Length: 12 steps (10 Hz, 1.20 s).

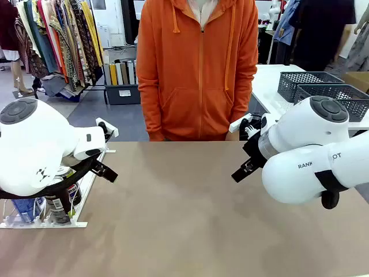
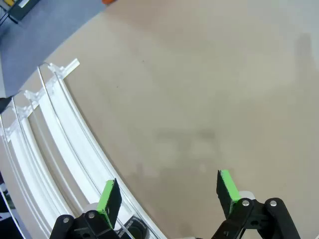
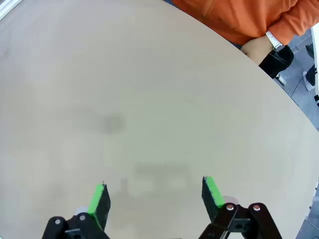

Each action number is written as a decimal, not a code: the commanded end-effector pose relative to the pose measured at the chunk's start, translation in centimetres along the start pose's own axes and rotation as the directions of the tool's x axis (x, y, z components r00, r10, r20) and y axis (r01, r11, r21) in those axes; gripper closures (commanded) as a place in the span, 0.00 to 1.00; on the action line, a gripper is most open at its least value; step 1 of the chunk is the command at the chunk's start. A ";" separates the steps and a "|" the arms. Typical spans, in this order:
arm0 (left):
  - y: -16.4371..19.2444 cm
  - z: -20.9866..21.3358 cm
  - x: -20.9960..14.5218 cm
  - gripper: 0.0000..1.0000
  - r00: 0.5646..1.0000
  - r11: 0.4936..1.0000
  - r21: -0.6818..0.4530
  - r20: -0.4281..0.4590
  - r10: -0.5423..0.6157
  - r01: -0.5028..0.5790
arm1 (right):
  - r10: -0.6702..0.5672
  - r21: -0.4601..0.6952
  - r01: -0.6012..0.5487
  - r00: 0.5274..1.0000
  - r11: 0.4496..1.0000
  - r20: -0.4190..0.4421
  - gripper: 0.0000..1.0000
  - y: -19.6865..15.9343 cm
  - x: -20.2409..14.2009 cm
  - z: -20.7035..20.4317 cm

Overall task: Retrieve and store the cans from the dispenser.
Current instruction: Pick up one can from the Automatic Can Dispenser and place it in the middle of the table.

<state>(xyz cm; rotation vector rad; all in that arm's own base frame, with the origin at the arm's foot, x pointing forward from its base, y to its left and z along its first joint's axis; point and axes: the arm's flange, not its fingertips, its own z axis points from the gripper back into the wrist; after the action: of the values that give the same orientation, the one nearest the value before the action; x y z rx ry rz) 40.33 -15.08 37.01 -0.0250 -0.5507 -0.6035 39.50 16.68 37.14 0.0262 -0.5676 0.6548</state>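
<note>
Tan desk (image 1: 190, 225), clothing rack (image 1: 57, 40) behind.
Dispenser (image 2: 65, 129) holds cans (image 1: 56, 209); left end effector (image 2: 167, 191) and right end effector (image 3: 154, 191) spread apart, empty.

- I see the dispenser (image 1: 46, 224) (image 2: 65, 134): white and clear rails, flat on the table's left side.
- Cans (image 1: 57, 209): one black, one blue, at its front lip.

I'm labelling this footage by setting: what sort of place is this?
Probably a robot test area staged as a shop: full clothes racks behind the person, a shelf dispenser holding cans, and mesh baskets on the next table.
</note>
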 end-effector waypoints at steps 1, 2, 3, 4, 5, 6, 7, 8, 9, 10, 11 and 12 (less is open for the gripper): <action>0.0 0.0 0.0 0.00 1.000 1.000 0.000 0.000 0.000 0.000 | 0.000 0.000 0.000 1.000 1.000 0.000 0.00 0.0 0.0 0.0; 0.0 0.0 0.0 0.00 1.000 1.000 0.000 0.000 0.000 0.000 | 0.000 0.000 0.000 1.000 1.000 0.000 0.00 0.0 0.0 0.0; 0.0 0.0 0.0 0.00 1.000 1.000 0.000 0.000 0.000 0.000 | 0.000 0.000 0.000 1.000 1.000 0.000 0.00 0.0 0.0 0.0; 0.0 0.0 0.0 0.00 1.000 1.000 0.000 0.000 0.000 0.000 | 0.000 0.000 0.000 1.000 1.000 0.000 0.00 0.0 0.0 0.0; 0.0 0.0 0.0 0.00 1.000 1.000 0.000 0.000 0.000 0.000 | 0.000 0.000 0.000 1.000 1.000 0.000 0.00 0.0 0.0 0.0; 0.0 0.0 0.0 0.00 1.000 1.000 0.000 0.000 0.000 0.000 | 0.000 0.000 0.000 1.000 1.000 0.000 0.00 0.0 0.0 0.0; 0.0 0.0 0.0 0.00 1.000 1.000 0.000 0.000 0.000 0.000 | 0.000 0.000 0.000 1.000 1.000 0.000 0.00 0.0 0.0 0.0; 0.0 0.0 0.0 0.00 1.000 1.000 0.000 0.000 0.000 0.000 | 0.000 0.000 0.000 1.000 1.000 0.000 0.00 0.0 0.0 0.0; 0.0 0.0 0.0 0.00 1.000 1.000 0.000 0.000 0.000 0.000 | 0.000 0.000 0.000 1.000 1.000 0.000 0.00 0.0 0.0 0.0; 0.0 0.0 0.0 0.00 1.000 1.000 0.000 0.000 0.000 0.000 | 0.000 0.000 0.000 1.000 1.000 0.000 0.00 0.0 0.0 0.0; 0.0 0.0 0.0 0.00 1.000 1.000 0.000 0.000 0.000 0.000 | 0.000 0.000 0.000 1.000 1.000 0.000 0.00 0.0 0.0 0.0; 0.0 0.0 0.0 0.00 1.000 1.000 0.000 0.000 0.000 0.000 | 0.000 0.000 0.000 1.000 1.000 0.000 0.00 0.0 0.0 0.0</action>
<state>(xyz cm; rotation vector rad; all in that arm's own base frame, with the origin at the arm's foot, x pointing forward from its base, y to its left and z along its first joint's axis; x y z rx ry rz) 40.34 -15.07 37.01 -0.0252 -0.5507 -0.6027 39.49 16.69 37.14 0.0260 -0.5676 0.6549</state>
